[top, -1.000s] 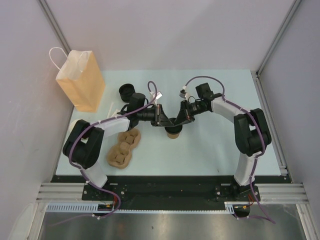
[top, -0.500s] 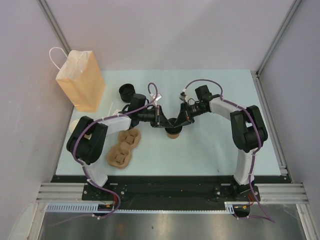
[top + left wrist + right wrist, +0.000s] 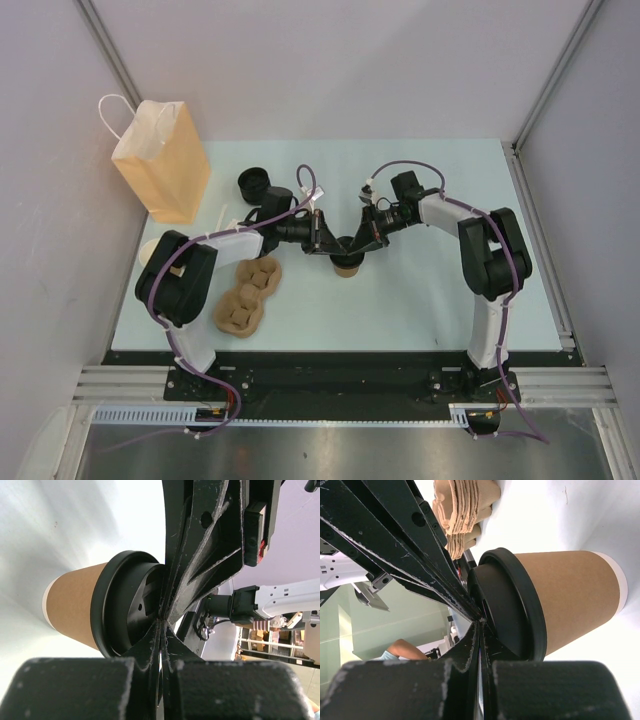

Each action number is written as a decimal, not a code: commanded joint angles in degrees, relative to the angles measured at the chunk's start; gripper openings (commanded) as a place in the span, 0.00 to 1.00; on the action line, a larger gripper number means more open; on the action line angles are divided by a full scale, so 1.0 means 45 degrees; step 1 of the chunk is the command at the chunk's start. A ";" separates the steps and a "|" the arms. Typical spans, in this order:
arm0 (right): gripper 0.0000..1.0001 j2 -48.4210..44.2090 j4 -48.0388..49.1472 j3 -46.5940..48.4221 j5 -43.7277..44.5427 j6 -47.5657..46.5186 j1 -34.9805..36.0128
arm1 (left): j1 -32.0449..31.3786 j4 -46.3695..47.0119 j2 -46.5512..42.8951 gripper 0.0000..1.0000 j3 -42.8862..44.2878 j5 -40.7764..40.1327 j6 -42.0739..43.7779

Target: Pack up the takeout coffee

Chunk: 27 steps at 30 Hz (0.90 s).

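The takeout coffee (image 3: 346,263), a brown paper cup with a black lid (image 3: 125,610), stands upright on the table (image 3: 420,300) at its middle. My left gripper (image 3: 328,241) is shut, empty, with its fingertips on the lid's top from the left. My right gripper (image 3: 357,241) is shut, empty, and meets it on the lid from the right. In the left wrist view my left gripper (image 3: 162,622) touches the lid beside the right gripper's fingers (image 3: 200,545). In the right wrist view my right gripper (image 3: 480,622) rests on the lid (image 3: 512,610) of the cup (image 3: 570,592).
A tan paper bag (image 3: 162,160) with a white handle stands at the back left. A stack of black lids (image 3: 254,183) sits behind the left arm. Brown pulp cup carriers (image 3: 247,293) lie left of the cup, also in the right wrist view (image 3: 465,505). A cream-topped cup (image 3: 150,250) sits at the left edge.
Both grippers stay shut on top of the lid. The elbows of both arms have shifted slightly; the cup has not moved.
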 commanded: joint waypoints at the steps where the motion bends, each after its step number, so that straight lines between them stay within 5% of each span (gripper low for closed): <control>1: 0.00 0.1094 -0.0602 -0.0229 0.2922 -0.0820 -0.0102 | 0.0177 -0.1000 0.0436 0.03 -0.0059 -0.1565 0.0875; 12: 0.00 0.1271 -0.0467 -0.0229 0.3099 -0.0723 -0.0102 | 0.0177 -0.1704 0.0592 0.03 -0.0038 -0.1917 0.1227; 22: 0.00 0.0860 -0.0408 -0.0248 0.3079 -0.0762 0.0171 | -0.0076 0.2353 -0.1730 0.03 -0.0761 0.0544 -0.0900; 27: 0.00 0.0899 -0.0369 -0.0229 0.3021 -0.0703 0.0191 | -0.0408 0.2574 -0.2649 0.03 -0.0723 0.0702 -0.1000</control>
